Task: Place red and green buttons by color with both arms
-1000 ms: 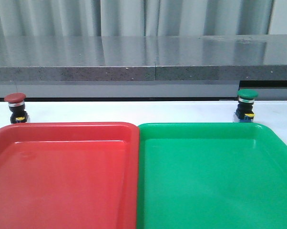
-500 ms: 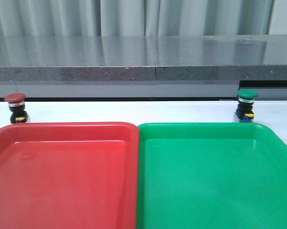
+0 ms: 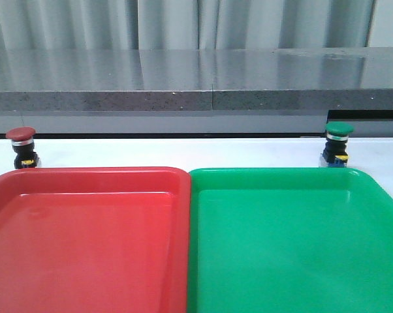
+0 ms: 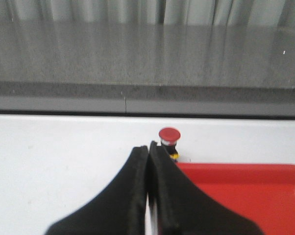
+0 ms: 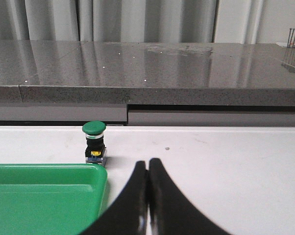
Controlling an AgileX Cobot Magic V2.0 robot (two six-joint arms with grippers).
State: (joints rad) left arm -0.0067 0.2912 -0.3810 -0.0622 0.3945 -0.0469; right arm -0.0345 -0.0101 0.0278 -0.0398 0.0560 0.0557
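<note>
The red button [image 3: 21, 147] stands upright on the white table behind the red tray's far left corner; it also shows in the left wrist view [image 4: 169, 142]. The green button [image 3: 338, 143] stands upright behind the green tray's far right corner, also seen in the right wrist view [image 5: 94, 142]. My left gripper [image 4: 147, 147] is shut and empty, its tips short of the red button. My right gripper [image 5: 147, 164] is shut and empty, short of the green button and to one side. Neither gripper shows in the front view.
A large red tray [image 3: 85, 179] and a large green tray [image 3: 281, 177] lie side by side at the front of the table, both empty. A dark grey stone ledge [image 3: 196, 98] runs along the table's far edge, with curtains behind.
</note>
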